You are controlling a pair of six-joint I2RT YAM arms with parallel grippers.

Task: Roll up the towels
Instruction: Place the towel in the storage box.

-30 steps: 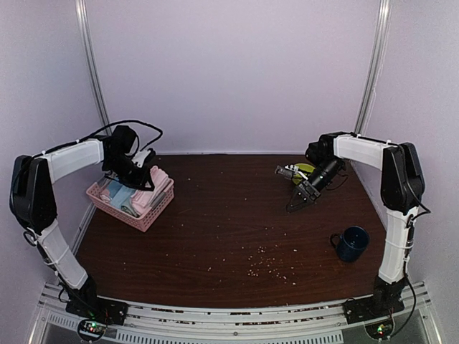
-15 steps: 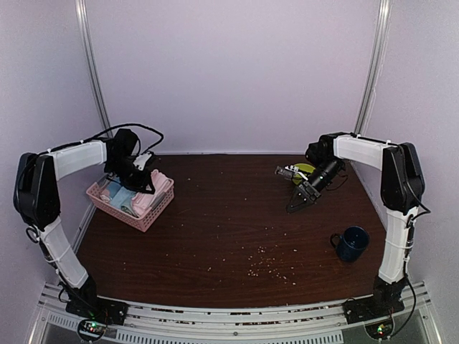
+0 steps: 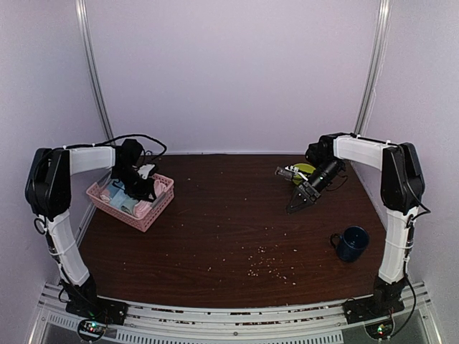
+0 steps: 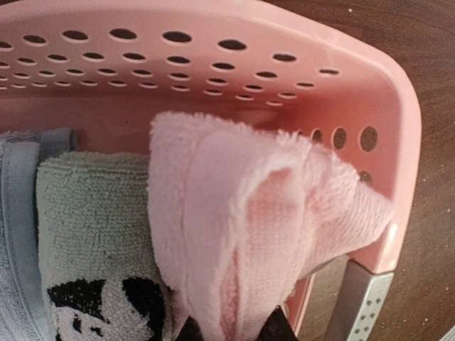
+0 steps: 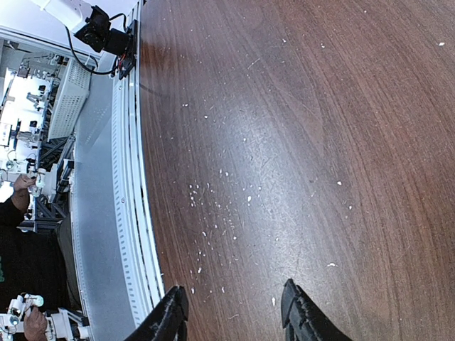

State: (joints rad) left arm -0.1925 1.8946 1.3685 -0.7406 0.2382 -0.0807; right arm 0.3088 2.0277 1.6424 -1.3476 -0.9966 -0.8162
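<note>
The pale pink towel is a loose roll that lies inside the right end of the pink basket. My left gripper is shut on its near end, with only the black jaw tips showing. Beside it in the basket lies the sage green towel, rolled and showing a black print. In the top view my left gripper is down inside the basket at the table's left. My right gripper hangs open and empty over bare table at the right, also open in its wrist view.
A blue-grey towel fills the basket's left side. A dark blue mug stands near the front right. A yellow-green object lies at the back right. Pale crumbs are scattered over the brown table's front middle.
My left gripper has moved down into the basket, taking the pink towel with it. The right arm has stayed still.
</note>
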